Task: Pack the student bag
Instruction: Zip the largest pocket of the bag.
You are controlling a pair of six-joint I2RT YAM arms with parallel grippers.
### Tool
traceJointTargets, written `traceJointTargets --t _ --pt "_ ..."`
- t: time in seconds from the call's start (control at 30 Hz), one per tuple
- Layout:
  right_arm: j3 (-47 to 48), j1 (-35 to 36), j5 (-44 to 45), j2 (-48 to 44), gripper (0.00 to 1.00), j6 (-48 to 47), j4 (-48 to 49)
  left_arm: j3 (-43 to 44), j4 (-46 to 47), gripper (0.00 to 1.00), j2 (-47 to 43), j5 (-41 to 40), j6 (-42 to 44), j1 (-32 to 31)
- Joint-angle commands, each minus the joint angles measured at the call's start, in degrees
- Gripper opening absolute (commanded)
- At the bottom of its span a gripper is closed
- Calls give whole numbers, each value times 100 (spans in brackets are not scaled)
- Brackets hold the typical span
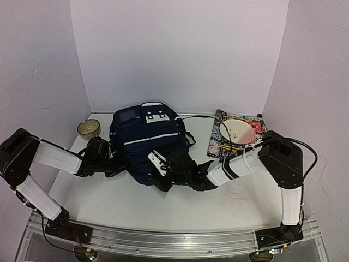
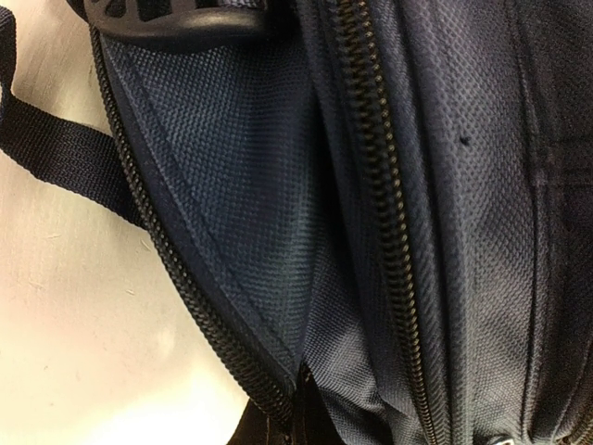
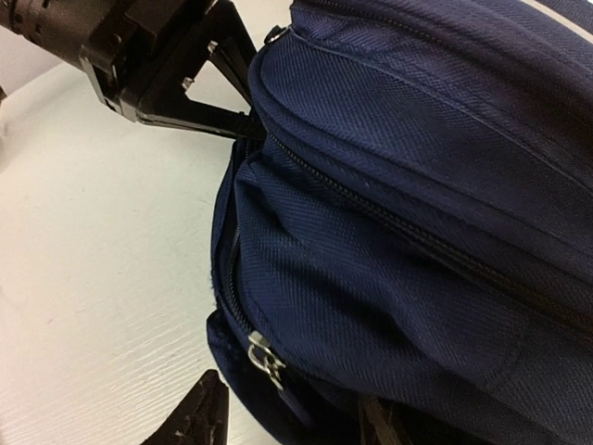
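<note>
White link shells and black joint housings on left arm (image 1: 53, 157) and right arm (image 1: 242, 164); thin black cable (image 1: 314, 154) looped over right elbow; matte black jaws.

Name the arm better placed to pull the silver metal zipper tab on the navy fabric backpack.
Right: the zipper tab lies just ahead between its open fingers; the left fingers touch a farther seam.

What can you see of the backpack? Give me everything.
The student bag is navy woven fabric with a white stripe and white patches, lying on the table. One zip is parted, with navy inner fabric showing. A metal pull hangs near its lower corner. The left gripper pinches its seam. The right gripper sits open at that corner.
</note>
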Motion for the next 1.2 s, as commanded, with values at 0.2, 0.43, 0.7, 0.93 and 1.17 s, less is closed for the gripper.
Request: traceJointTargets --t 0.2,0.43,0.7,0.93,1.17 --pt "550 188 1093 378 31 -536 -81 211 177 0 -85 102 61 -63" --pt "267 187 1071 -141 3 -560 -305 169 168 0 -143 -189 143 -55" --pt "74 188 969 -982 0 -537 -953 167 80 0 -67 -473 259 -41" --pt "251 191 1143 -1277 0 -558 -2018 184 -296 0 -244 -893 466 223" --pt "427 185 1241 -1317 0 -439 -3001 476 -867 0 -423 -1504 739 273"
